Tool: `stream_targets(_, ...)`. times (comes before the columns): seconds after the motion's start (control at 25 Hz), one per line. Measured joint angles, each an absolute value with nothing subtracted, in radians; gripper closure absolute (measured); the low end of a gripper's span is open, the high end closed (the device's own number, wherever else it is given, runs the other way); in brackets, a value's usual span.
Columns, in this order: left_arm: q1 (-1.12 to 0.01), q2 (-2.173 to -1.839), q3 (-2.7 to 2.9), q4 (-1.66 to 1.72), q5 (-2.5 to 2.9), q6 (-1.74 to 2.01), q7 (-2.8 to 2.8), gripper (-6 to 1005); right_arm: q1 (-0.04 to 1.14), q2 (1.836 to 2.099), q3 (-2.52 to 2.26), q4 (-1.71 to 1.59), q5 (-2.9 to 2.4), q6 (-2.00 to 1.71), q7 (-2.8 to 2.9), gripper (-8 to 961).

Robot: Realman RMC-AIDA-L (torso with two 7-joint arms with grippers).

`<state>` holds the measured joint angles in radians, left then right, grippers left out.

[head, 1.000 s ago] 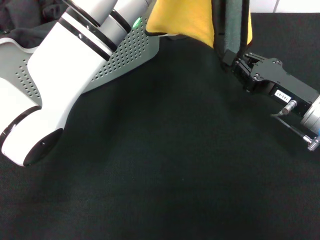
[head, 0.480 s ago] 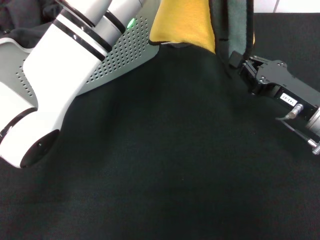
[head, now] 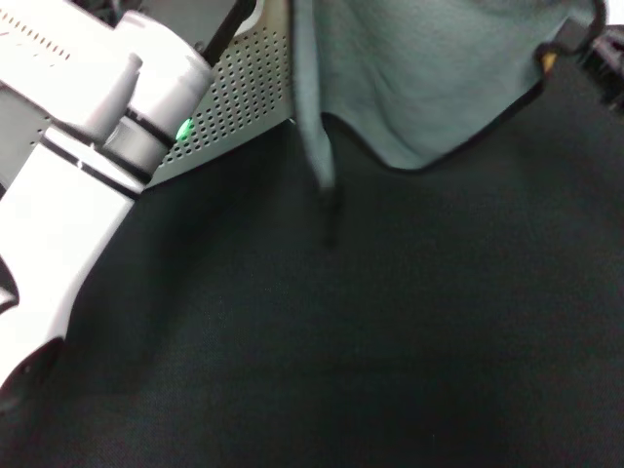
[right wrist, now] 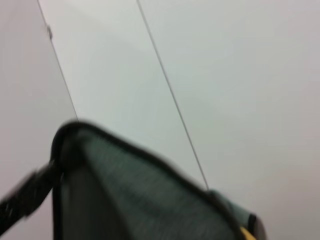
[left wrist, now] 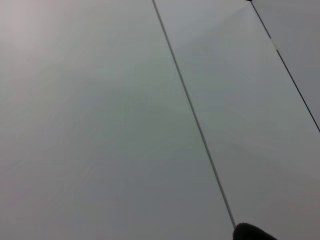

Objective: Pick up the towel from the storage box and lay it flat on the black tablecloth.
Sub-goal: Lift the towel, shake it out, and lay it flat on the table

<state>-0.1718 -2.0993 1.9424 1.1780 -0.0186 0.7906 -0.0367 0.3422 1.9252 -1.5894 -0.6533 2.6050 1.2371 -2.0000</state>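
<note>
The towel point(head: 429, 78) hangs spread in the air, its grey-green face toward the head camera, and its black-stitched lower edge is above the black tablecloth point(head: 370, 331). A narrow fold point(head: 317, 156) hangs lower at its left side. My right gripper point(head: 606, 54) is at the top right edge, shut on the towel's corner, where a bit of yellow shows. The towel fills the lower part of the right wrist view point(right wrist: 140, 200). My left arm point(head: 97, 166) rises in front of the storage box point(head: 244, 97). Only the dark base of my left gripper point(head: 210, 15) shows at the top edge.
The black tablecloth covers the whole table in front of me. The left wrist view shows only a pale panelled wall point(left wrist: 125, 125). The same wall point(right wrist: 225, 75) shows behind the towel in the right wrist view.
The right gripper has risen and the arms have moved apart. The towel, bunched with its yellow face showing before, now hangs opened out with its grey-green face toward me. The right gripper has moved to the top right corner.
</note>
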Motion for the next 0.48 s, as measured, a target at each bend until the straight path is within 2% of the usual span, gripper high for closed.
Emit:
stream_targets(0.12, -0.144, -2.097, 1.943, 1.142, -0.018, 0.859, -0.111, 979, 0.319, 1.921, -1.46, -0.748, 2.463, 1.231, -1.913, 944)
stream_targets(0.28, -0.126, -2.093, 1.925, 1.061, 0.012, 0.972, -0.214, 979, 0.301, 1.948, -1.3, -0.856, 2.282, 1.229, -1.796, 944)
stream_targets(0.4, -0.115, -2.092, 1.917, 1.012, 0.038, 1.047, -0.248, 979, 0.284, 1.979, -1.219, -0.941, 2.174, 1.23, -1.734, 943)
stream_targets(0.48, -0.108, -2.091, 1.912, 0.994, 0.064, 1.085, -0.285, 979, 0.274, 1.988, -1.204, -0.98, 2.14, 1.229, -1.713, 943)
